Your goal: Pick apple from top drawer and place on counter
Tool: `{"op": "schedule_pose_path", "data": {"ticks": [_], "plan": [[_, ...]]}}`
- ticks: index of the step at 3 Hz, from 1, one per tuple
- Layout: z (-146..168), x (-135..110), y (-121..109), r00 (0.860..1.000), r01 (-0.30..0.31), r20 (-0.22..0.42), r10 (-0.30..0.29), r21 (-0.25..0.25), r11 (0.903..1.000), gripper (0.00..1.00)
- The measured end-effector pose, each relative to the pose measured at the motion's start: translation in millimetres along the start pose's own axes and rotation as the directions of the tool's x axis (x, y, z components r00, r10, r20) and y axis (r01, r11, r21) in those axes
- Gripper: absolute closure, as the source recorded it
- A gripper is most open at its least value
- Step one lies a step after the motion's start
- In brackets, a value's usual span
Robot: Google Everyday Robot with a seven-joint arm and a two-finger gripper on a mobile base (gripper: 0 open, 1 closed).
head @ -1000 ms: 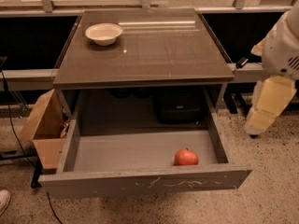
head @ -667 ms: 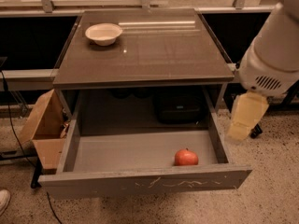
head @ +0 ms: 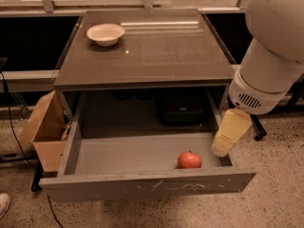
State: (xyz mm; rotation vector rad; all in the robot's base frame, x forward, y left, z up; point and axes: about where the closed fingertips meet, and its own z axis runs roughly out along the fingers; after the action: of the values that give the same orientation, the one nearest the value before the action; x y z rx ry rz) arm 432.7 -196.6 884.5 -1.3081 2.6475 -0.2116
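The red-orange apple [head: 189,160] lies on the floor of the open grey top drawer [head: 147,187], near its front right corner. The drawer is pulled out from under the glossy dark brown counter [head: 152,51]. My gripper [head: 222,147], pale yellow, hangs from the big white arm [head: 270,65] at the right. It points down over the drawer's right wall, just right of the apple and a little above it, not touching it.
A white bowl [head: 105,33] sits on the counter's back left. A brown cardboard box [head: 43,132] stands on the floor left of the drawer. A black object [head: 183,109] sits in the shadow behind the drawer. Speckled floor lies in front.
My arm has swung in from the right and grown larger in view. The gripper has moved left and down to the drawer's right wall, close to the apple. The apple has not moved.
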Motion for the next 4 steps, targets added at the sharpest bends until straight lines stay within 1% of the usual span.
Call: {"op": "schedule_pose_path", "data": {"ticks": [1,2,3,4], "plan": [[0.2,0.0,0.1,1.0,0.0,0.0,0.0,-0.001,1.0,0.0],[16.7,-2.3,6.6,1.0,-0.002,0.01,0.002,-0.049,0.9988,0.0],[61.2,-13.4,20.2,0.999,-0.024,0.034,0.029,-0.141,0.9897,0.0],[103.0,-22.3,25.5,0.996,-0.083,0.026,0.09,-0.201,0.976,0.0]]}}
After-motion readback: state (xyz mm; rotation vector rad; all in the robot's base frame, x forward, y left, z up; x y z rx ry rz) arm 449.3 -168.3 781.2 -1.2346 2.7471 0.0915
